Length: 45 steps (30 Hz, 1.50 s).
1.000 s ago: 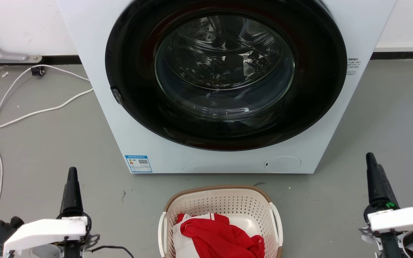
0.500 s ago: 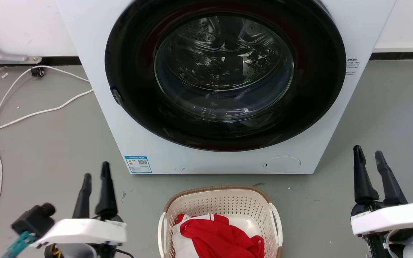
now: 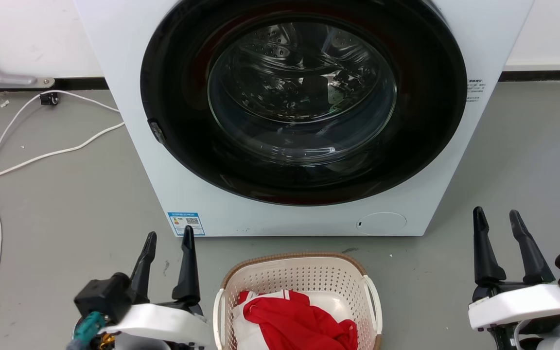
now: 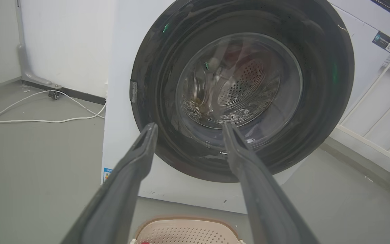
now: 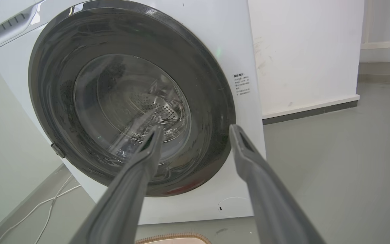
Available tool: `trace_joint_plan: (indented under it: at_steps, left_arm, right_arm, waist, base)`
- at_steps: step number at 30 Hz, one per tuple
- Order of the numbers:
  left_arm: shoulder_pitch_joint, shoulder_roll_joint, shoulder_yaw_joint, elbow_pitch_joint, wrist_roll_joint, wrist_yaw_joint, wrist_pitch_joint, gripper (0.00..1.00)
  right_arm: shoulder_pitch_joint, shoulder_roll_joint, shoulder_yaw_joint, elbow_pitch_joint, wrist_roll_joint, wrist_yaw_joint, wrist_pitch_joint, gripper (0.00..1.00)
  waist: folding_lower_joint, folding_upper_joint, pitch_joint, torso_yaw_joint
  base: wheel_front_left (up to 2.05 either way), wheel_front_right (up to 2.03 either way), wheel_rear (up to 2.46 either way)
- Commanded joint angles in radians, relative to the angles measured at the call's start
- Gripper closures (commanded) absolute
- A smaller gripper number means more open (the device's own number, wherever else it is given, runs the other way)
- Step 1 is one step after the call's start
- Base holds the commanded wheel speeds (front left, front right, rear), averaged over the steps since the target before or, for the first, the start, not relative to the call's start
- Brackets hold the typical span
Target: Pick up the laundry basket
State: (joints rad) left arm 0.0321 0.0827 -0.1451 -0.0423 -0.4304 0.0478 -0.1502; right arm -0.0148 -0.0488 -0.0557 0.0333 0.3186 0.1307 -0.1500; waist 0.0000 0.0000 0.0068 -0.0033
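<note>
The cream laundry basket (image 3: 304,274) with a brown rim and white side handles sits on the grey floor in front of the washer, holding red and white clothes (image 3: 299,321). Its far rim shows at the bottom of the left wrist view (image 4: 186,225) and the right wrist view (image 5: 173,237). My left gripper (image 3: 169,239) hovers open just left of the basket, fingers pointing toward the washer. My right gripper (image 3: 496,218) stands open well to the right of the basket. Both hold nothing.
A white front-loading washer (image 3: 270,221) with a shut dark round door (image 3: 304,102) rises right behind the basket. White cables (image 3: 42,155) trail across the floor at the left. A white wall (image 3: 27,39) runs behind.
Both grippers have stayed open. My left gripper has moved right, close to the basket's left side. The right gripper has shifted slightly left. The basket has not moved.
</note>
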Motion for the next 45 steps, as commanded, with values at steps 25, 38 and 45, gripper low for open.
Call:
trace_joint_plan:
  at_steps: [25,38,45]
  left_arm:
    - [-0.026,0.089,-0.204,0.015,0.200,0.150,-0.068,0.00]
    - [0.025,0.009,-0.092,0.013,0.223,0.053,-0.093,0.00]
    - [0.042,-0.015,-0.063,0.035,0.297,-0.002,-0.105,0.00]
  right_arm:
    - [0.004,-0.002,0.025,0.021,-0.318,0.000,-0.067,0.00]
    - [0.015,-0.002,0.018,0.048,-0.259,0.000,-0.093,0.00]
    - [0.002,-0.002,0.015,0.068,-0.292,0.000,-0.107,0.00]
  waist:
    - [0.0000,0.0000,-0.002,-0.009]
    - [0.0000,0.0000,-0.001,-0.006]
    - [0.0000,0.0000,-0.001,-0.008]
  base:
    - [0.00,0.00,0.00]
    - [0.00,0.00,0.00]
    - [0.00,0.00,0.00]
